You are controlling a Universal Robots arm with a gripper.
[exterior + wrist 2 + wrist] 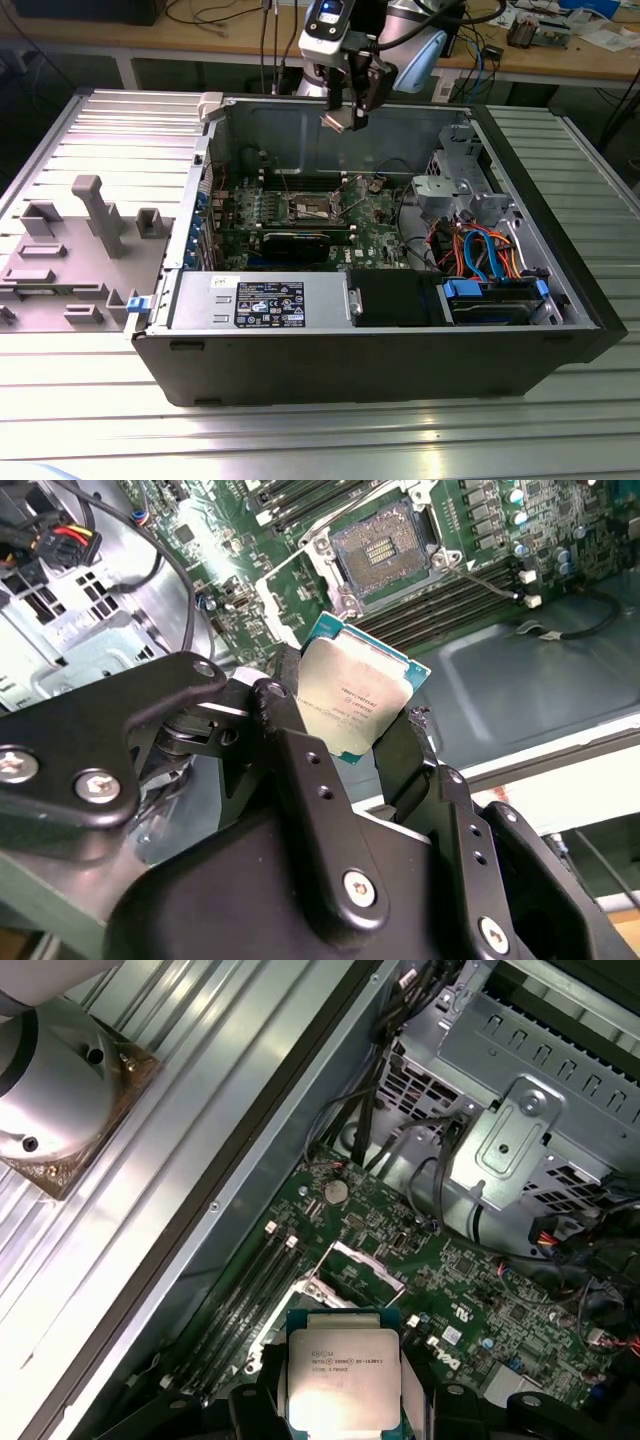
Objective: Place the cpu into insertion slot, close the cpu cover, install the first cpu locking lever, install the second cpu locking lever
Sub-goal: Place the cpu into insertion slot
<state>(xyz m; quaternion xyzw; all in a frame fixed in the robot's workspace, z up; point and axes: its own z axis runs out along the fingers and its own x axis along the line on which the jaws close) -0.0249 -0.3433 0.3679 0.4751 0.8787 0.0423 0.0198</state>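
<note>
My gripper [348, 118] hangs above the open computer case [400, 350], near its back wall, and is shut on the cpu [335, 121]. In both wrist views the black fingers [290, 730] clamp opposite edges of the cpu [355, 695], whose silver top [343, 1370] faces the camera. Below, on the green motherboard [375, 235], the insertion slot [385, 550] lies bare with its dark pin grid showing. The cpu cover [265, 590] stands swung open beside it. A thin wire lever [485, 578] sticks out from the slot's corner.
Long black memory slots [450, 600] flank the socket. A black card [300, 243] lies in front of it. The power supply [260, 300], a metal drive cage [455, 190] and coloured cables [480, 250] crowd the case. A grey fixture tray [70, 250] sits at the exterior view's left.
</note>
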